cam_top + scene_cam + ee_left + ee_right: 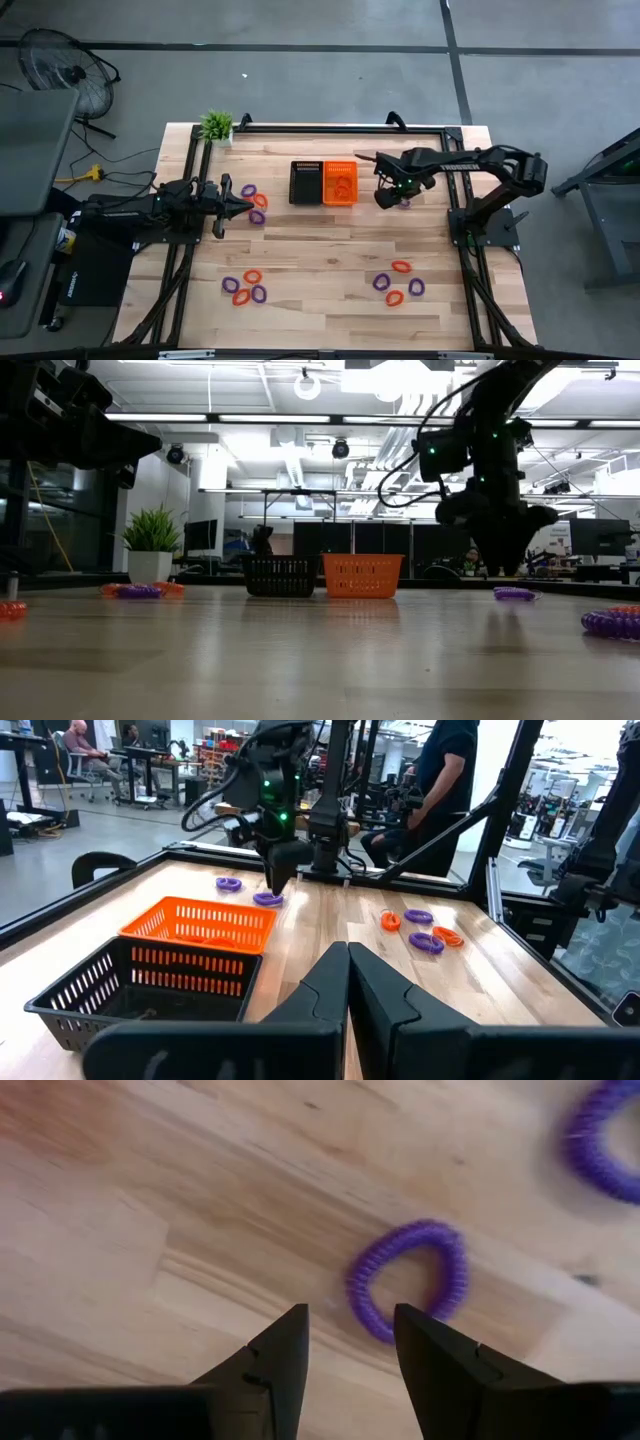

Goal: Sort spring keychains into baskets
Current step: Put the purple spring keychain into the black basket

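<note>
The black basket [305, 183] and the orange basket [340, 183] stand side by side at the table's middle. Just right of them a purple spring keychain [408, 1277] lies flat on the wood, with a second purple one [605, 1135] close by. My right gripper [350, 1330] hangs open over the first, its fingers pointing down and its tips short of the coil's near edge, touching nothing. The left wrist view shows it [275, 880] above that keychain [267, 899]. My left gripper [348, 980] is shut and level at the table's left, holding nothing.
Purple and orange keychains lie in groups: beside my left gripper [255, 200], at the near left [245, 288] and at the near right [398, 285]. A small potted plant [217, 125] stands at the far left corner. A person [450, 770] stands beyond the table.
</note>
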Controlling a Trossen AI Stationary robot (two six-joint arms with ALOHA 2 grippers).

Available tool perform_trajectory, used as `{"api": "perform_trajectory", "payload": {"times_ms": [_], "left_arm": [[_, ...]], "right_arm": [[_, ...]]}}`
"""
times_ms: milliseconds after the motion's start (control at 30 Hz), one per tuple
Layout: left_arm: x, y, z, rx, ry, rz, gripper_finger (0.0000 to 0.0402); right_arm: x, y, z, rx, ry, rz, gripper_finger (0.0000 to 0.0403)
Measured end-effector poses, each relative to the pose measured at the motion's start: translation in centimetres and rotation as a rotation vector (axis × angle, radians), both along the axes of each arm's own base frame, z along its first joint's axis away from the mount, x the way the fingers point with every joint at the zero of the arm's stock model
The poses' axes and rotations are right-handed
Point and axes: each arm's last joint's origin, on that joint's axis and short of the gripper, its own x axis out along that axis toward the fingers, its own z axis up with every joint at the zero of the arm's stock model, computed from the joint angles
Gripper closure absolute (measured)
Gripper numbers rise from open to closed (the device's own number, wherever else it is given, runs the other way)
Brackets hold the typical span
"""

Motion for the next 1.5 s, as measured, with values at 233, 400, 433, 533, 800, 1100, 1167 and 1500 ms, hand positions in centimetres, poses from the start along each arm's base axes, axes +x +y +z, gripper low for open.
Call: {"api": "perform_trajectory", "payload": {"times_ms": [233,400,433,533,800,1100,1167,1500], "left_arm": [[0.0,0.0,0.0,0.0,0.0,0.0,0.04],[0.0,0.0,0.0,0.0,0.0,0.001,0.04],[0.0,0.0,0.0,0.0,0.0,0.0,0.04],[0.0,0.0,0.0,0.0,0.0,0.0,0.04],[0.0,0.0,0.0,0.0,0.0,0.001,0.04],[0.0,0.0,0.0,0.0,0.0,0.001,0.04],[0.0,0.0,0.0,0.0,0.0,0.001,0.04],[0.0,0.0,0.0,0.0,0.0,0.001,0.04]], "right_arm": [[-0.6,0.3,-1.6,-0.008,-0.014,-0.009,0.0258],[-1.0,0.3,-2.5,-0.038,-0.012,-0.005,0.026],[-1.1,0.3,-2.5,-0.041,-0.011,0.002,0.026],[-1.1,0.3,-2.5,-0.045,-0.011,0.041,0.0261],[-0.7,0.3,-3.6,-0.01,0.017,0.214,0.0263],[-0.4,0.5,-4.0,-0.01,0.037,0.305,0.0286],[-0.4,0.6,-4.0,-0.006,0.034,0.307,0.0299],[-0.3,0.6,-3.8,0.03,0.022,0.296,0.0381]]}}
